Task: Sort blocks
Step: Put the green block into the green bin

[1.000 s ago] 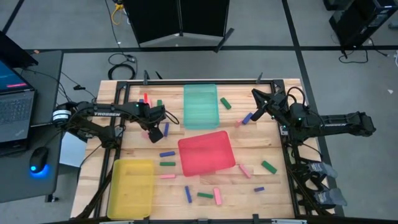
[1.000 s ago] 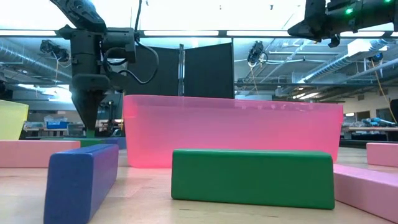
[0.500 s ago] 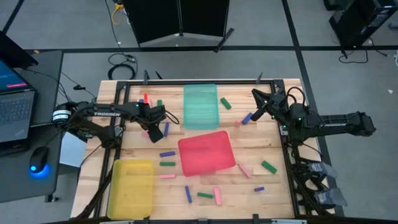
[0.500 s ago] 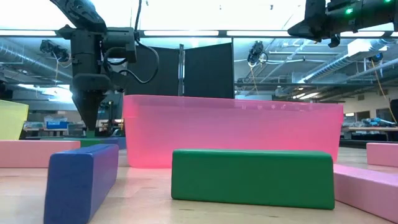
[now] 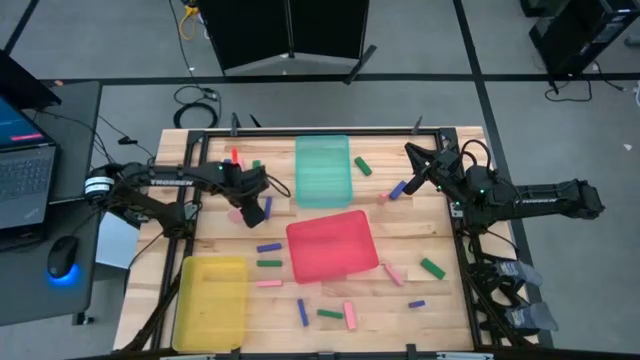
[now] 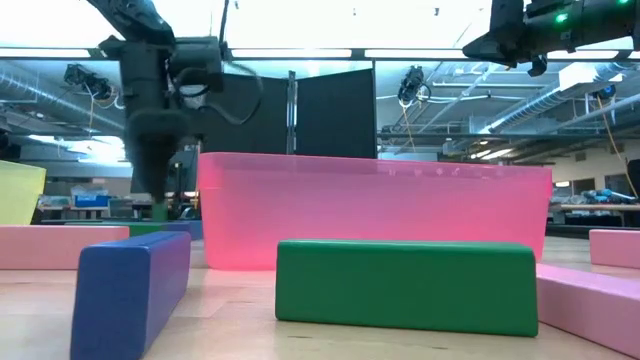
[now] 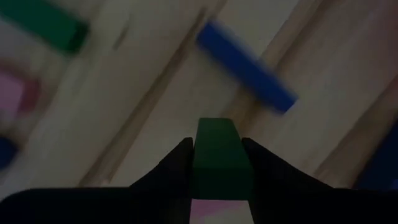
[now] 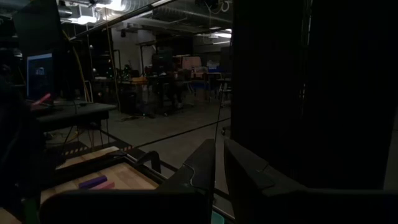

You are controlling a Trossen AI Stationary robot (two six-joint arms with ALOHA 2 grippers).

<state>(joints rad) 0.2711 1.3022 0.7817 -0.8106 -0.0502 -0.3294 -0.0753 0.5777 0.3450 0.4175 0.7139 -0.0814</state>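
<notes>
Wooden table (image 5: 400, 235) strewn with blocks (image 5: 268, 247), office room behind, green block (image 7: 219, 155) seen pinched by left gripper (image 7: 217, 163) only up close, right gripper (image 8: 219, 163) clenched, raised.

my wooden table (image 5: 400, 230) carries a teal tray (image 5: 323, 171), red tray (image 5: 331, 245), yellow tray (image 5: 211, 302) and roughly twenty scattered blocks (image 5: 268, 247).

The red tray (image 5: 331, 245) is sitting mid-desk (image 5: 440, 300), blocking the straight path between the two sides, with the teal tray (image 5: 323, 170) lying just behind it. Loose blocks (image 5: 268, 263) are dotting the bare wood around both, leaving narrow gaps.
</notes>
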